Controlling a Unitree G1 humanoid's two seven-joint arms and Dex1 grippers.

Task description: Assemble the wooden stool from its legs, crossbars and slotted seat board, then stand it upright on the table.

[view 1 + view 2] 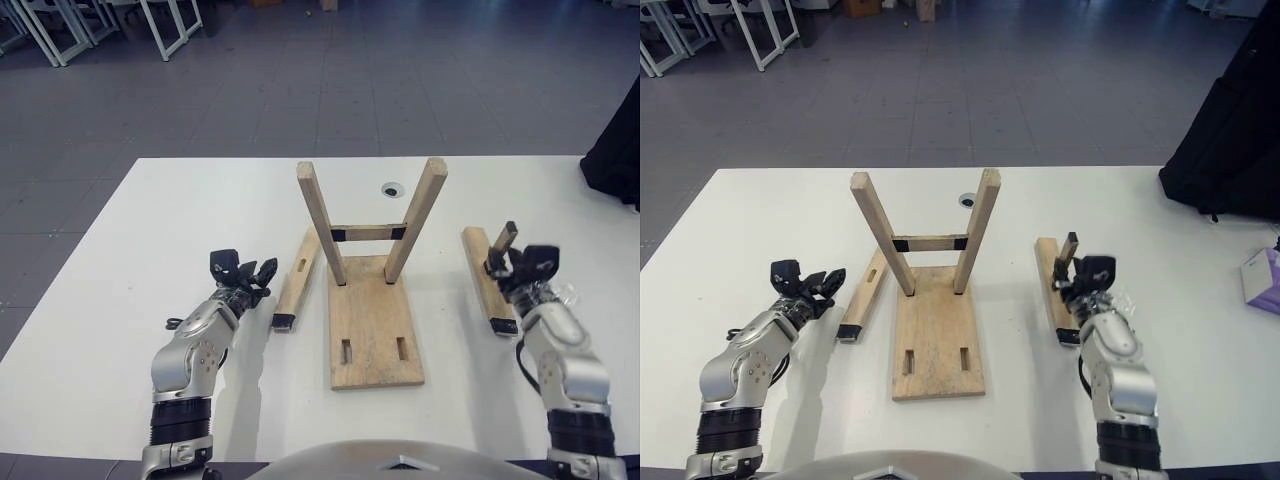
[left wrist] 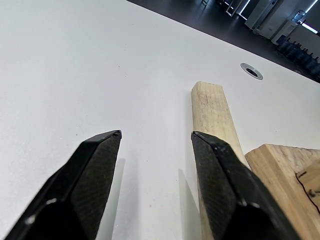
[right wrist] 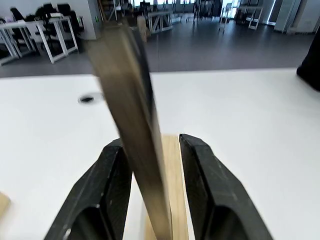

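White tabletop runs out to grey floor tiles at 12 o'clock, with a cable hole near its far edge. At the centre lies the seat board, flat. At its 12 o'clock end two legs stand in their slots, tied by a fitted crossbar. The two empty slots sit at its 6 o'clock end.

One loose leg lies just beside the board at 9 o'clock. The other loose leg lies at 3 o'clock, a little apart from it.

All this looks like plain, stiff, light wood — dry enough to grip without slipping, I judge, though a long leg would swing if taken at one end. I would take a leg across its flat faces near the middle. The tenon ends probably need a straight push, since a skewed one may jam.

My left pincer hangs low with its fingers partly open and nothing between them, and the 9 o'clock leg's end is just past one fingertip. My right pincer is partly open around a short crossbar — standing near upright in the 3 o'clock leg.
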